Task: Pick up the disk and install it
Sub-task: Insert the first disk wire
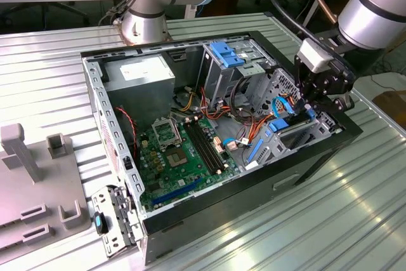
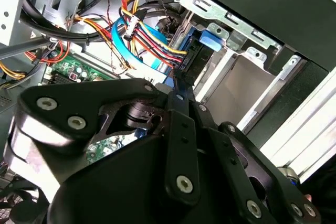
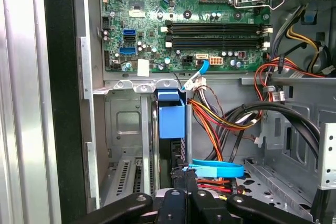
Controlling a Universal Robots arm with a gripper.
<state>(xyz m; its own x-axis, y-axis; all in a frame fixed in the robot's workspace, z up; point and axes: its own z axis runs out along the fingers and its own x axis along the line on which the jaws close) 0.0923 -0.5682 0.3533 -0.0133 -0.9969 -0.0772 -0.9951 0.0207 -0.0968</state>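
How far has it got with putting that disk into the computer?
Placing looks done: the disk stands on edge inside the drive bay at a corner of the computer case. In hand: the gripper is right at the disk's end, among the cables. Left: I cannot tell whether the disk is fully seated.

The gripper (image 1: 309, 107) hangs low inside the open computer case (image 1: 114, 150), at the drive bay by the exterior view's right wall. Bundled cables (image 3: 220, 116) crowd one side of the bay; the black case wall (image 3: 60, 98) closes the other. The drive cage (image 1: 235, 71) stands close behind. Above the motherboard (image 1: 181, 157) the case is open from the top.
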